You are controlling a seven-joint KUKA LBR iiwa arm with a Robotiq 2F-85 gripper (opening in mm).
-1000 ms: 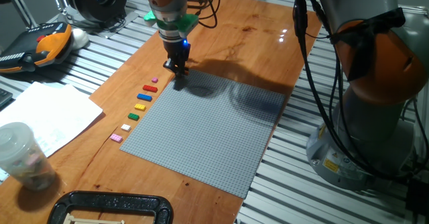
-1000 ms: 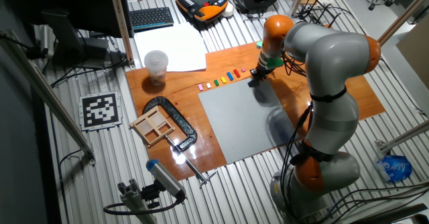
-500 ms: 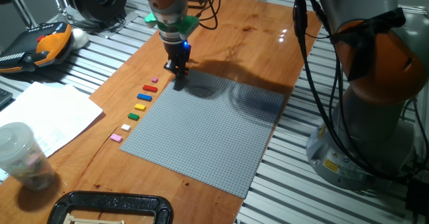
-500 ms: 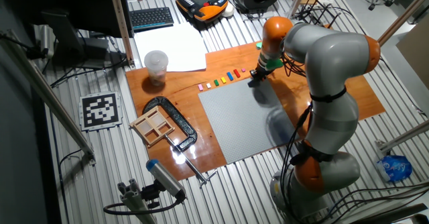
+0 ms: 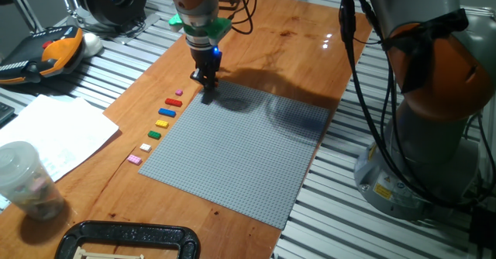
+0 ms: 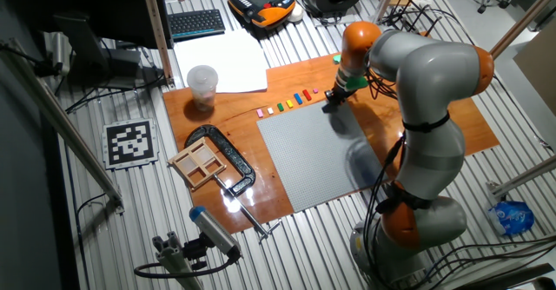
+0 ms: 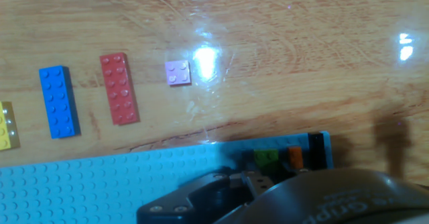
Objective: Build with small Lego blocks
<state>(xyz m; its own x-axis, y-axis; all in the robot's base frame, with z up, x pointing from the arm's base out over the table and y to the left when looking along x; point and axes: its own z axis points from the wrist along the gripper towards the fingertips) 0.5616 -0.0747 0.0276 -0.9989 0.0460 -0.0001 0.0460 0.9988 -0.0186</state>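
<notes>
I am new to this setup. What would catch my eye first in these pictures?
The big grey and orange arm bends over the wooden table, its gripper down at the far corner of the grey baseplate. Beside the baseplate's edge lies a row of small Lego blocks in many colours.

The claw (image 5: 208, 94) fingertips' gap is too small to tell.

The hand (image 5: 208, 98) sits at the baseplate's (image 5: 248, 158) corner, apparently touching, bricks (image 5: 161, 123) lined alongside.
</notes>
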